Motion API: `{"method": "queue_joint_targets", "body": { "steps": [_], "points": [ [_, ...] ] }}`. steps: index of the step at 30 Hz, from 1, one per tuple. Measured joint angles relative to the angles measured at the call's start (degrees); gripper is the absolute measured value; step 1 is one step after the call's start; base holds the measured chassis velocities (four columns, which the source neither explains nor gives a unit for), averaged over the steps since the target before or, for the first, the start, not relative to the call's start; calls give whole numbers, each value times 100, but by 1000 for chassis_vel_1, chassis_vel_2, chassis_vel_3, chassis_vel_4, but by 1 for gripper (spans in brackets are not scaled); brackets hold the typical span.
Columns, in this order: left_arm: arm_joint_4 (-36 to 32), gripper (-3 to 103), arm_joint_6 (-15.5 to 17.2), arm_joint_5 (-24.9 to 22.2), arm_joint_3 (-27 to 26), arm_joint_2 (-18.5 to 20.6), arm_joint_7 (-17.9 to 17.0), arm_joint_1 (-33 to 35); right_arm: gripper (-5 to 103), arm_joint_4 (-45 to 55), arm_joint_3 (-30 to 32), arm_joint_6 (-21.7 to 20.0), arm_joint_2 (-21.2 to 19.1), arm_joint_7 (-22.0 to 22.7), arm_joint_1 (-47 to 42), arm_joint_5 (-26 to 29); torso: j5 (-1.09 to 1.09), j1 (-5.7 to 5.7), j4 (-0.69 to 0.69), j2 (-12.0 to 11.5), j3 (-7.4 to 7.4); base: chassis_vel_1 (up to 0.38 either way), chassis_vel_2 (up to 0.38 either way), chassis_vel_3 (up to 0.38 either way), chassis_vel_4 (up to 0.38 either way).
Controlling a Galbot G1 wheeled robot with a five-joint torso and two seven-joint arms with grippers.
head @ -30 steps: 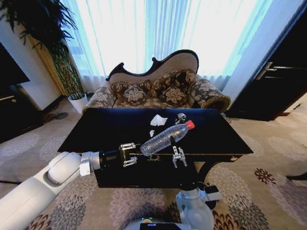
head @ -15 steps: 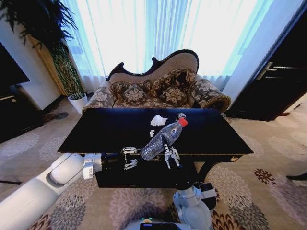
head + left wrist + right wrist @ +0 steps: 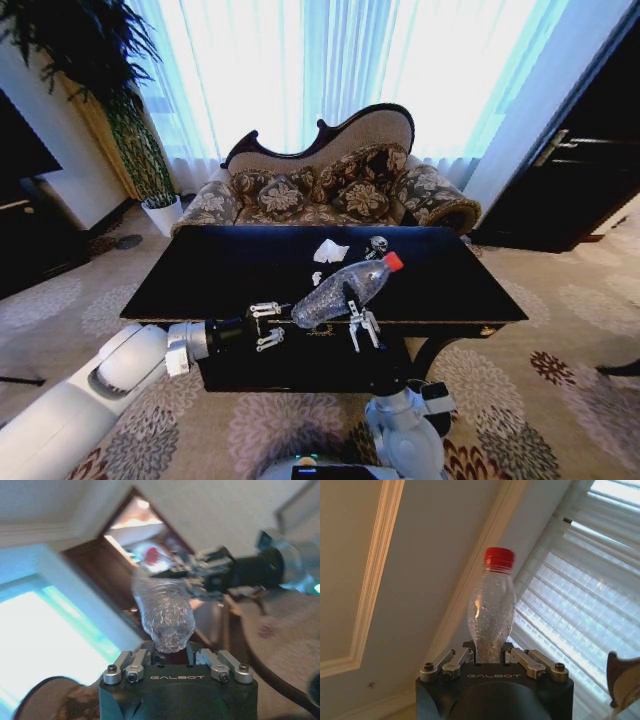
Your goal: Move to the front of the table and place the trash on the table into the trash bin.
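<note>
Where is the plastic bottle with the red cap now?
In the head view, the bottle hangs tilted above the table's front edge, near centre, held by the right gripper.

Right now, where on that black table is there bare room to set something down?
The table is bare across its left half and right end. It is crowded at centre: the tissue, a small scrap, and the plastic bottle held by the right gripper at the front edge.

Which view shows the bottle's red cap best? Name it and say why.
The right wrist view: the red cap stands sharp against the wall, atop the bottle. In the head view it is a small red spot at the end of the tilted bottle. In the left wrist view it is a red blur behind the bottle's base.
</note>
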Motion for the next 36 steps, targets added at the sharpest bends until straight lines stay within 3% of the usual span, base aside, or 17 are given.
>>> {"method": "queue_joint_targets", "body": {
  "steps": [3,4,7,9,10,14,17,18,19,20,21,23,24,25,27,30,36],
  "points": [
    [-20,38,-40,-13,-242,-362,-20,310,21,-92,150,38,-37,-54,69,94,-2,0,2,0,0,0,0,0,0],
    [-23,49,-120,-13,-420,-788,-21,569,19,-159,268,63,-79,-133,102,207,-1,0,2,0,0,0,0,0,0],
    [-8,55,-215,-12,-552,-1142,-27,752,19,-184,358,73,-127,-190,116,343,0,-1,2,0,0,0,0,0,0],
    [51,66,-346,-29,-786,-1604,-37,940,19,-184,446,81,-177,-254,122,507,-1,-1,1,0,0,0,0,0,0],
    [75,66,-376,-77,-882,-1751,-53,978,19,-182,480,85,-198,-297,120,561,-1,-1,2,0,0,0,0,0,0],
    [113,82,-351,-349,-1197,-2134,-160,994,19,-177,580,99,-268,-464,55,664,-1,0,2,0,0,0,0,0,0],
    [-22,93,74,-981,-1521,-2656,-657,970,19,-7,628,108,-450,-619,-216,923,-1,0,1,0,0,0,0,0,0],
    [-22,93,74,-981,-1521,-2656,-657,970,19,-7,628,108,-450,-619,-216,923,-1,0,1,0,0,0,0,0,0],
    [-93,97,232,-1166,-1553,-2780,-899,969,19,76,624,109,-511,-629,-296,979,-1,-1,0,0,0,0,0,0,0],
    [-240,99,526,-1516,-1589,-2978,-1434,965,19,168,606,118,-615,-649,-367,983,-2,-1,0,1,-1,0,0,0,0],
    [-240,99,526,-1516,-1589,-2978,-1434,965,19,168,606,118,-615,-649,-367,983,-2,-1,0,1,-1,0,0,0,0],
    [-476,100,1013,-2123,-1694,-3278,-2261,950,19,194,559,212,-784,-682,-418,740,-1,-1,2,1,0,0,0,0,0],
    [-554,100,1149,-2337,-1750,-3362,-2472,948,19,194,556,245,-826,-704,-449,628,-1,-1,2,0,0,0,0,0,0],
    [-554,100,1149,-2337,-1750,-3362,-2472,948,19,194,556,245,-826,-704,-449,628,-1,-1,2,0,0,0,0,0,0],
    [-734,100,1451,-2832,-1906,-3505,-2834,958,18,178,601,274,-944,-822,-582,266,-1,0,1,0,0,0,0,0,0],
    [-871,100,1703,-3269,-2130,-3564,-3094,955,18,79,628,364,-1199,-999,-738,-173,-1,-1,1,1,0,0,0,0,0],
    [-1039,100,1852,-3566,-2524,-3435,-3158,914,18,-332,665,534,-1647,-1209,-845,-599,-2,-1,1,1,0,0,0,0,0]
  ]
}}
